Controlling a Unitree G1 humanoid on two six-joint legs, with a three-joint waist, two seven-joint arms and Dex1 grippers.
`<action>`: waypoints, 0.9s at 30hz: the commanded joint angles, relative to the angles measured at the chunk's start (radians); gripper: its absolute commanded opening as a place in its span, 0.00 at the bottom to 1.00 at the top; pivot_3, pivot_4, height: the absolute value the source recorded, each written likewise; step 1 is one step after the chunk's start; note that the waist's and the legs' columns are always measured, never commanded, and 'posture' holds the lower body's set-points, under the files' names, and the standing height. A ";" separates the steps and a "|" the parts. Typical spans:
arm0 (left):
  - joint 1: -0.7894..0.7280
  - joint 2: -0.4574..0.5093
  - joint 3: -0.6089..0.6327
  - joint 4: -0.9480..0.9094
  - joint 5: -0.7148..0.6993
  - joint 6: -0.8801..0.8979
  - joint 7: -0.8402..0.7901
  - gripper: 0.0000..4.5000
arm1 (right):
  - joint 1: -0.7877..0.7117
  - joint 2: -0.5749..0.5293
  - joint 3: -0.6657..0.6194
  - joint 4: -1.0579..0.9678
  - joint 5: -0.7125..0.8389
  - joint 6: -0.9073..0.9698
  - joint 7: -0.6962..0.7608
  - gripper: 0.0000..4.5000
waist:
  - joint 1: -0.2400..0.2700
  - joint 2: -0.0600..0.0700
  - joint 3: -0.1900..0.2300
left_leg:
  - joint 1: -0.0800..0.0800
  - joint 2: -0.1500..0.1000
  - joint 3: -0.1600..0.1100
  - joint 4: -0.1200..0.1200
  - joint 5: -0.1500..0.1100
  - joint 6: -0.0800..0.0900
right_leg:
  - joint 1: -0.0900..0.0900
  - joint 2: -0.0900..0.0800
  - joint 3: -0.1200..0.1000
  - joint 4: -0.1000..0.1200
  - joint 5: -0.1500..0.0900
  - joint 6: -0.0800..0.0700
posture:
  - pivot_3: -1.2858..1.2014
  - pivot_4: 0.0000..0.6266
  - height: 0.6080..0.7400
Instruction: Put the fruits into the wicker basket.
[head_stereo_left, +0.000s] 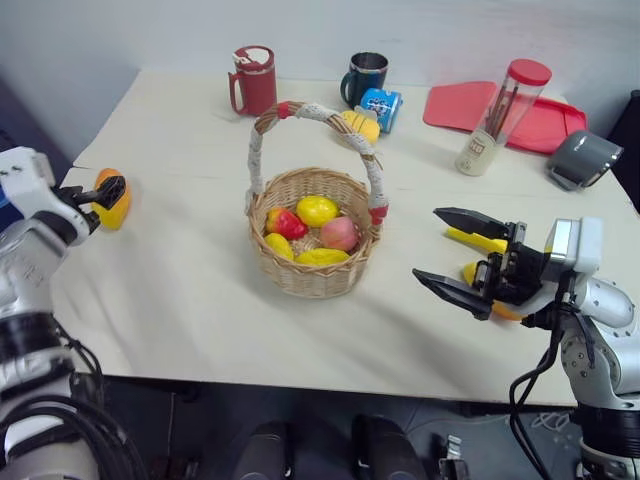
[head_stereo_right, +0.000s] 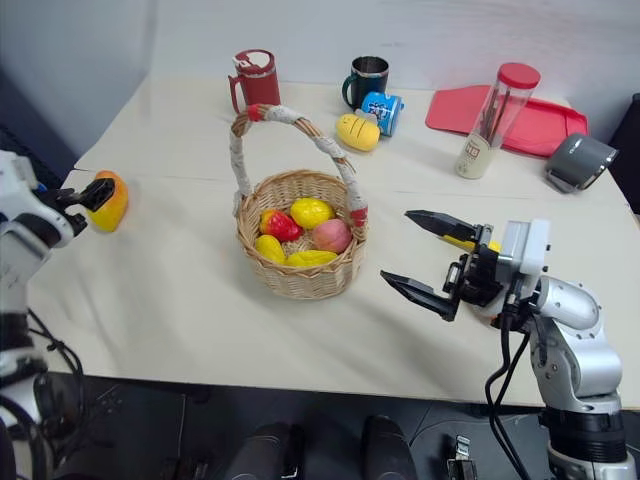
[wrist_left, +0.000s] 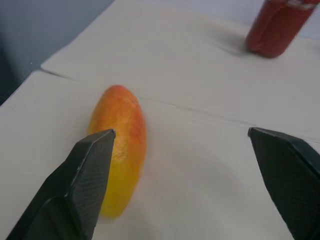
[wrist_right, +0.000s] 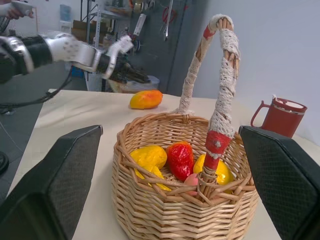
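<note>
The wicker basket (head_stereo_left: 312, 255) stands near the middle of the cream table (head_stereo_left: 200, 300). It is round, woven of tan cane, with a tall arched handle (head_stereo_left: 300, 112) wrapped in whitish cloth that ends in red bands where it meets the rim. Inside lie several glossy toy fruits (head_stereo_left: 312, 232): yellow pieces, a red one and a pinkish round one, packed close together.

One mango (head_stereo_left: 112, 203) lies on the table well to the left of the basket, near the table's left edge. It is oval, yellow-orange at one end and shading to a deeper red-orange at the other, with a smooth shine. The left hand (head_stereo_left: 108, 190) hovers right at it with its two black fingers spread wide; in the left wrist view the mango (wrist_left: 119, 147) sits beside one finger (wrist_left: 85, 175), and nothing is gripped.

Another yellow fruit (head_stereo_left: 478, 258) lies on the table to the right of the basket, mostly hidden behind the right hand (head_stereo_left: 440, 250). That hand is fully open, empty, its fingers pointing toward the basket.

At the far side stand a red mug (head_stereo_left: 254, 80), a dark mug (head_stereo_left: 365, 77), a small blue can (head_stereo_left: 381, 107) with a yellow toy (head_stereo_right: 357, 131) just beside it, a red tray (head_stereo_left: 500, 115) and a tall clear container with a red lid (head_stereo_left: 502, 115).
</note>
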 joint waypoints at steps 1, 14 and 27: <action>-0.139 0.035 -0.027 0.256 0.094 -0.192 0.044 0.99 | -0.027 -0.001 -0.006 -0.022 0.000 0.006 -0.024 1.00 | -0.001 -0.001 0.000 | 0.000 0.000 0.002 0.000 0.000 0.001 | 0.000 -0.001 -0.002 0.000 0.000 0.000 | 0.52 0.24 1.00; -0.286 0.083 -0.056 0.670 0.219 -0.449 0.207 0.99 | -0.029 0.001 -0.008 -0.053 -0.005 0.033 -0.095 1.00 | -0.001 -0.004 0.002 | -0.001 0.000 0.004 0.003 -0.002 0.003 | -0.001 -0.009 -0.023 0.001 0.002 0.000 | 0.52 0.24 1.00; -0.293 0.073 -0.022 0.714 0.237 -0.477 0.165 0.99 | 0.069 -0.002 -0.047 -0.132 -0.007 0.029 -0.173 1.00 | 0.019 -0.006 0.002 | -0.001 -0.002 0.004 0.005 -0.001 0.004 | 0.000 -0.012 -0.025 0.001 0.003 0.001 | 0.52 0.24 1.00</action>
